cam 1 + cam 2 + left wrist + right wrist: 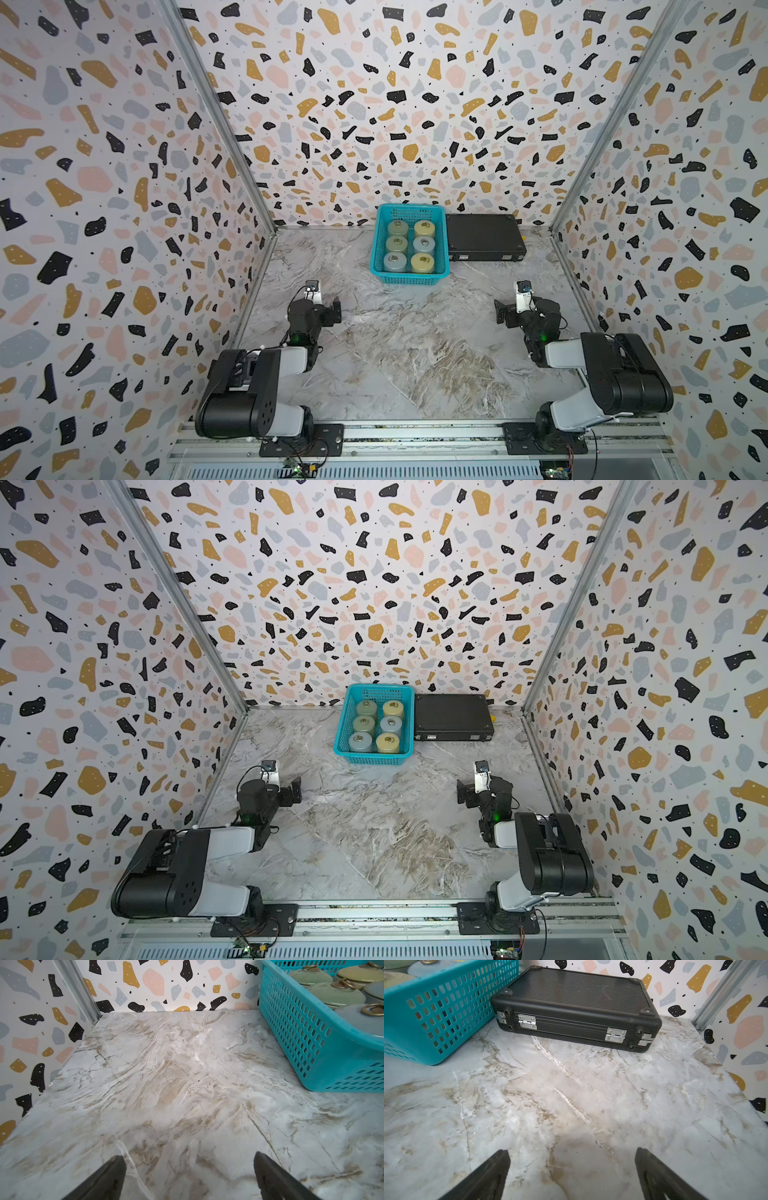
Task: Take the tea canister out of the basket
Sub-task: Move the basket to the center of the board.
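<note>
- hovering low over the near half of the table [415, 353], your left tool [190, 1157] and right tool [572, 1153] both stand spread wide and empty, well apart from the basket.
- the basket [409, 279] sits at the middle of the table's far edge. a black case [484, 237] lies just beside it toward the far right corner; i cannot tell whether the two touch.
- six tea canisters [422, 262] stand upright inside, in two columns of three, packed close to each other and to the basket walls.
- expect them to be rigid and smooth-glazed, probably weighty for their size. that would make them slippery in the jaws and breakable if dropped.
- each lid [336, 993] carries a brass ring [373, 1009]. you should not trust it, since the lid may well come away alone.
- take hold around the body below the lid, and choose a canister in the row nearest you.
- the gaps look tight, so come straight down with one finger by the basket wall, then lift straight up past the rim before carrying it off.
</note>
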You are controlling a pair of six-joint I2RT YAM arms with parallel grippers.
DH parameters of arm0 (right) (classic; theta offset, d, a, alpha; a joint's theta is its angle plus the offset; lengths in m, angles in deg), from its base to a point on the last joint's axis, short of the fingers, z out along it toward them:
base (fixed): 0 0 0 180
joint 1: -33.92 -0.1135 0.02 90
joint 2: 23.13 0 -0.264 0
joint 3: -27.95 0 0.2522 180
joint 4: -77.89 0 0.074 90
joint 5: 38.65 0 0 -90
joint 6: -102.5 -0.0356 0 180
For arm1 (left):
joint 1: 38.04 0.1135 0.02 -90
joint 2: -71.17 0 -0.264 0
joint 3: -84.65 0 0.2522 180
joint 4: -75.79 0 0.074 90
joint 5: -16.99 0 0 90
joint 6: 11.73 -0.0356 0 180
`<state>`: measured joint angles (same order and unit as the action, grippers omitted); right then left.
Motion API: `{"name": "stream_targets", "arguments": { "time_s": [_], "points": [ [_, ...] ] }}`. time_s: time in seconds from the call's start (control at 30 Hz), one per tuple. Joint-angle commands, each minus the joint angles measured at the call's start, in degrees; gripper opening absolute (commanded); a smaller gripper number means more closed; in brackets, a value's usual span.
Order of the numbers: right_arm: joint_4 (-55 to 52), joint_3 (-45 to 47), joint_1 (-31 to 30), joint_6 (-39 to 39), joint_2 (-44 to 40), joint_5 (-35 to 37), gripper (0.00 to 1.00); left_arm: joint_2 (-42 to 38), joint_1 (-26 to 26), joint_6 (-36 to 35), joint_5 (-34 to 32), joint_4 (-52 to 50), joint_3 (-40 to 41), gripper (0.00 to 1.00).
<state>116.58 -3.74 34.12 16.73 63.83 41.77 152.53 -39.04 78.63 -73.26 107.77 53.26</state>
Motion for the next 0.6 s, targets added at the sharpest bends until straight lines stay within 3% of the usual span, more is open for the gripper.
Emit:
{"name": "stream_targets", "arguments": {
  "time_s": [0.0,0.57],
  "points": [
    [-0.5,-1.27,-0.12,-0.01,-0.47,0.19,0.99,0.03,-0.28,-0.56,-0.23,2.32,-0.87,1.0],
    [-0.5,-1.31,-0.03,0.06,-0.47,0.18,0.99,0.29,-0.22,-0.49,-0.36,2.08,-1.1,1.0]
  ]
}}
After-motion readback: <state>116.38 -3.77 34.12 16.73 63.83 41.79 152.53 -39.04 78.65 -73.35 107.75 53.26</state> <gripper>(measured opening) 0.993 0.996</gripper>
